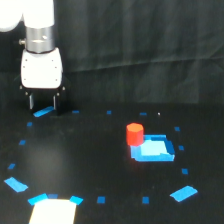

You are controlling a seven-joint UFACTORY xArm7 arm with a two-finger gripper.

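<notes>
Well apart from the blue tray [155, 150], toward the exterior view's left: gripper [43, 106], jaws parted, over a blue strip [43, 112]. Touching the tray's left corner: red cylinder [134, 134], upright.

Dim, blurry, glare at bottom

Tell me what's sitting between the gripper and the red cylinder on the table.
In the exterior view, nothing stands between the gripper and the red cylinder: only dark table with small blue tape marks.
</notes>
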